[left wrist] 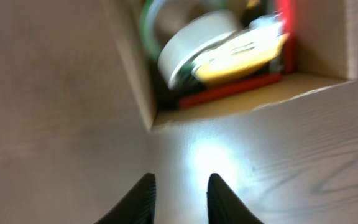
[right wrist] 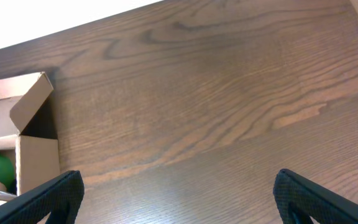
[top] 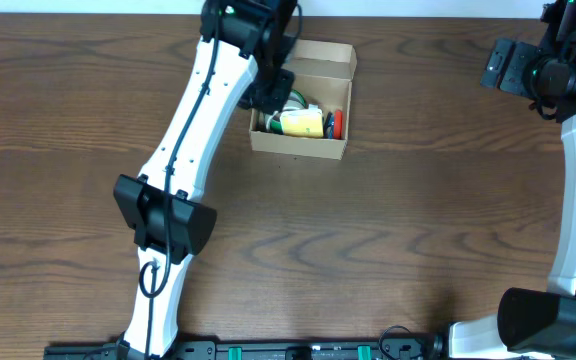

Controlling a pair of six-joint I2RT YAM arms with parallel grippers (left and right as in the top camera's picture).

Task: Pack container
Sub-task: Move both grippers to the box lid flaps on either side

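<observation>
The container (top: 298, 143), a tan cardboard box, stands open at the table's back middle with its flap lid (top: 325, 54) folded back. Inside are a yellow block (top: 305, 122), a red item (top: 336, 124) and green and white rolls. My left gripper (top: 271, 92) hovers over the box's left side. In the blurred left wrist view its fingers (left wrist: 179, 186) are slightly apart and empty over the wood, just outside the box wall (left wrist: 135, 68). My right gripper (top: 513, 68) is far right; its fingers (right wrist: 179, 193) are wide open and empty, with the box (right wrist: 37, 155) at the left.
The dark wood table (top: 388, 230) stretches in front and to the right of the box. The left arm (top: 183, 130) crosses the table's left half. The table's back edge (right wrist: 73, 22) shows in the right wrist view.
</observation>
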